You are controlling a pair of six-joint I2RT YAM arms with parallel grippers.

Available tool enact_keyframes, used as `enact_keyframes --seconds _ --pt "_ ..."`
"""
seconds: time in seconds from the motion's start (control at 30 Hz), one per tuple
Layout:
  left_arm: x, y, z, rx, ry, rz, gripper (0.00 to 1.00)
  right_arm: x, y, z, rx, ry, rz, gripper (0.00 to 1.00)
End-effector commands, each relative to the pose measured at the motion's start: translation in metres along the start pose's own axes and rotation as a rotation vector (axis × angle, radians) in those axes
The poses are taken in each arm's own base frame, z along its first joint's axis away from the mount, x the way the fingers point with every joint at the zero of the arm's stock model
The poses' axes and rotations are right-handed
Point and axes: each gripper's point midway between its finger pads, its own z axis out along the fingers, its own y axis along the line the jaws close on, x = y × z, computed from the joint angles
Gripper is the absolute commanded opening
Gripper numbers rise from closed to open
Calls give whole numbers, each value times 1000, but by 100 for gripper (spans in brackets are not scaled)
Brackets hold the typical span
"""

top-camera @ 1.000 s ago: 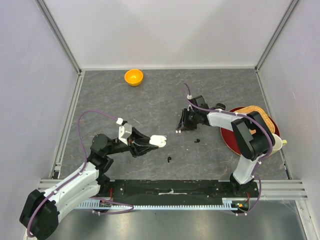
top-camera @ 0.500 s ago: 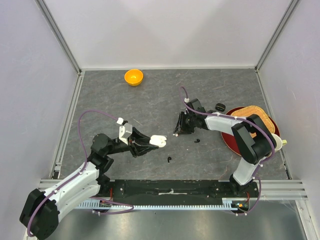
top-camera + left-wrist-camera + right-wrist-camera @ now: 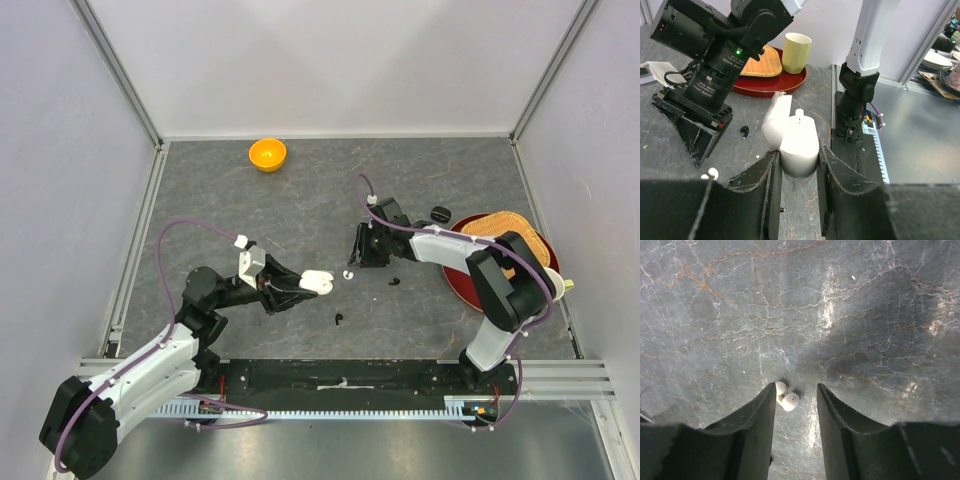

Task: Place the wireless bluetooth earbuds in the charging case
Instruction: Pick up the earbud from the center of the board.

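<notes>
Left claw was clamped on the white case, lid flipped open. Right claw had its fingers apart and tips down at the table. A white earbud lay on the surface between the fingers, close to one of them and not pinched. One black earbud lay near the right claw. Another black earbud lay nearer the arm bases. The black case sat just beside the red tray.
</notes>
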Motion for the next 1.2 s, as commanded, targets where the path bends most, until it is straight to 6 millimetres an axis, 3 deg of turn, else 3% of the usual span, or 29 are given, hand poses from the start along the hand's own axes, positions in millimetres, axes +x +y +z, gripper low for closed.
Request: enact_keyframes --seconds 0.0,0.17,0.33,0.53,1.17 --pt "-13 2 2 -6 -34 72 2 -28 28 -27 -64 -123 -117 47" --pt "-16 4 1 -27 -47 92 2 -27 49 -48 -128 -162 -232 48" --pt "-23 1 -1 -31 -69 113 2 -4 62 -44 -162 -107 -363 42" --pt "-27 -1 -4 -43 -76 127 2 14 55 -24 -84 -15 -444 40" --pt "-21 2 -4 -51 -59 115 2 18 53 -5 -15 68 -617 38"
